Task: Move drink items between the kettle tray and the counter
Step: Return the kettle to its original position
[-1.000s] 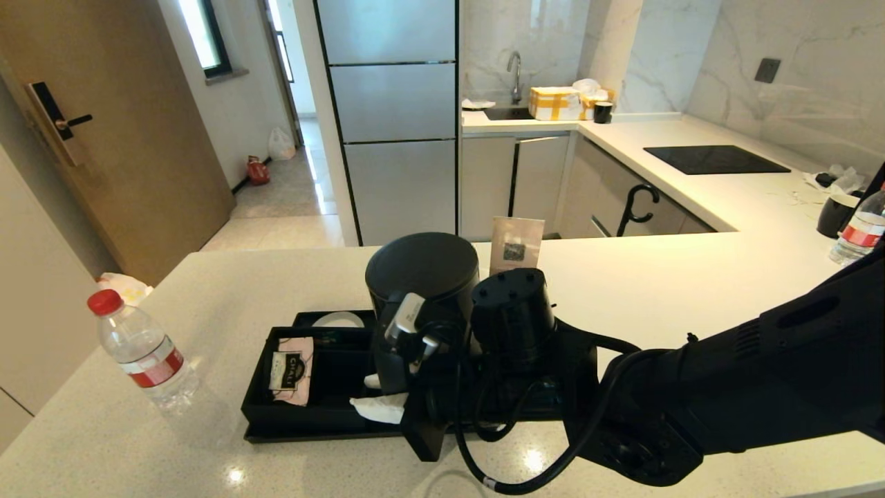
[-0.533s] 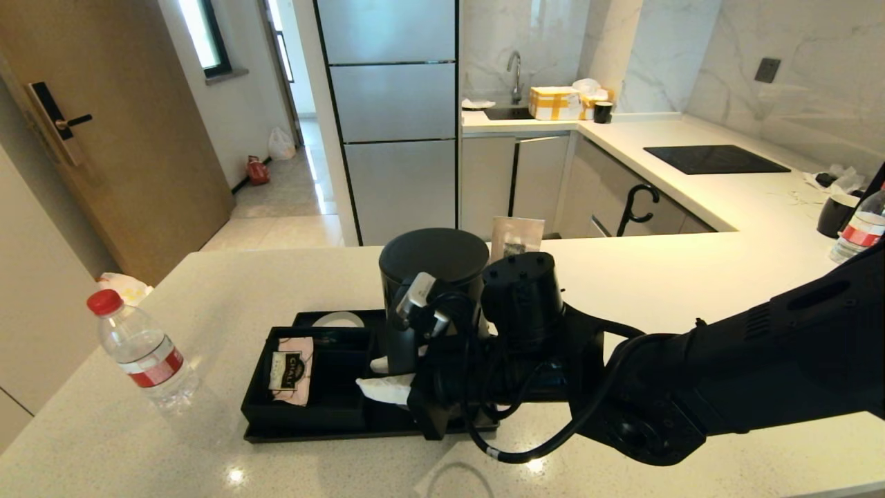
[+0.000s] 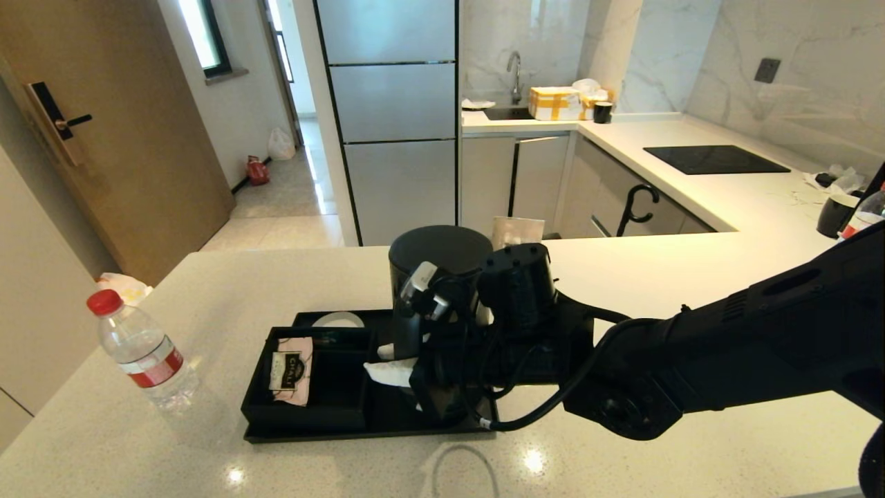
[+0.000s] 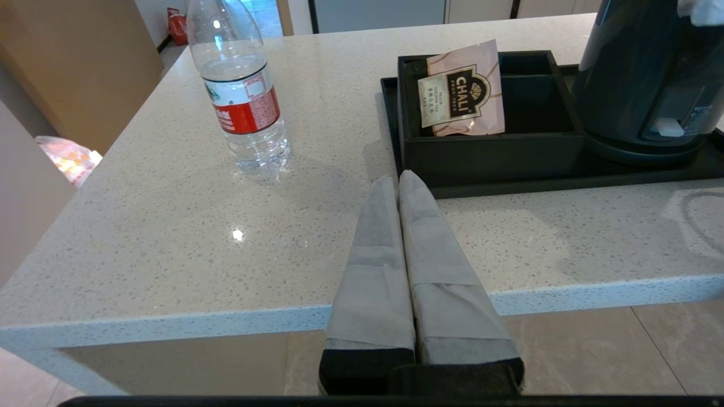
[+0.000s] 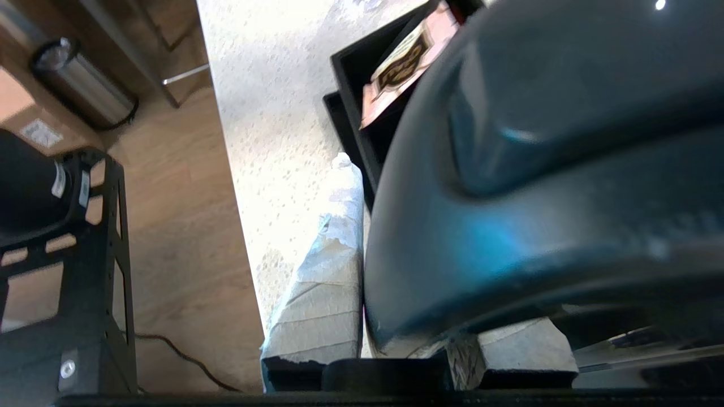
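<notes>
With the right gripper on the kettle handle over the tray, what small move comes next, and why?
Probably a short straight lift. The right gripper is clamped on the kettle handle, and the kettle looks seated on its base in the tray, so it should clear that first.

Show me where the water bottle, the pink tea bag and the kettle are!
water bottle (image 3: 142, 353), head view, on its red and white label.
pink tea bag (image 4: 464, 90), left wrist view, on the printed logo.
kettle (image 3: 430, 250), head view, on its flat black lid.
</notes>
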Controlling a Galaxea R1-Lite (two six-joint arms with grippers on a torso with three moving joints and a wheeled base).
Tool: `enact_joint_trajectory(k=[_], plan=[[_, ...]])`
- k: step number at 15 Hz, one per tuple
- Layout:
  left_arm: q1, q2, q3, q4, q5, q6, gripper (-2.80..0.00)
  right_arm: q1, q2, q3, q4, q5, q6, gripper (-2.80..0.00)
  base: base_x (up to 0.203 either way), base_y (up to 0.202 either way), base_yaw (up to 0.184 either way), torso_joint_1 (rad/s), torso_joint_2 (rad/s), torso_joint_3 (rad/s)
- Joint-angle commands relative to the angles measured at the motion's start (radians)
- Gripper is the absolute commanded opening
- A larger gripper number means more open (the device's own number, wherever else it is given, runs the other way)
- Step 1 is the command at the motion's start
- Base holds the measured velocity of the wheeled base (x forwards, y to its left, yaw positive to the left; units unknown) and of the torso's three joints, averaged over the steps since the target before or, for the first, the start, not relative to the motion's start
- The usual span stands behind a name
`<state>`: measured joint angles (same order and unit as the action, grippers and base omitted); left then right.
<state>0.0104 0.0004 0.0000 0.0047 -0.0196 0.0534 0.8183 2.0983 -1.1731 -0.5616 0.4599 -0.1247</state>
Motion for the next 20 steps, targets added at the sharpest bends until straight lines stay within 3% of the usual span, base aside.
enact_joint_trajectory(k=[1, 11, 12, 20], plan=[[0.000, -0.001, 0.000, 0.000, 0.000, 0.000, -2.80, -0.001, -0.003, 0.014, -0.002, 0.020, -0.011, -2.80, 0.000, 0.000, 0.000, 0.000, 0.00, 0.000], [0.000, -0.002, 0.000, 0.000, 0.000, 0.000, -2.80, 0.005, -0.029, 0.062, 0.005, 0.042, -0.059, -2.80, 0.000, 0.000, 0.000, 0.000, 0.00, 0.000], [0.000, -0.002, 0.000, 0.000, 0.000, 0.000, -2.80, 0.005, -0.029, 0.055, 0.006, 0.042, -0.058, 0.00, 0.000, 0.000, 0.000, 0.000, 0.00, 0.000], [0.000, 0.000, 0.000, 0.000, 0.000, 0.000, -2.80, 0.002, -0.043, 0.078, 0.003, 0.043, -0.059, 0.00, 0.000, 0.000, 0.000, 0.000, 0.00, 0.000]])
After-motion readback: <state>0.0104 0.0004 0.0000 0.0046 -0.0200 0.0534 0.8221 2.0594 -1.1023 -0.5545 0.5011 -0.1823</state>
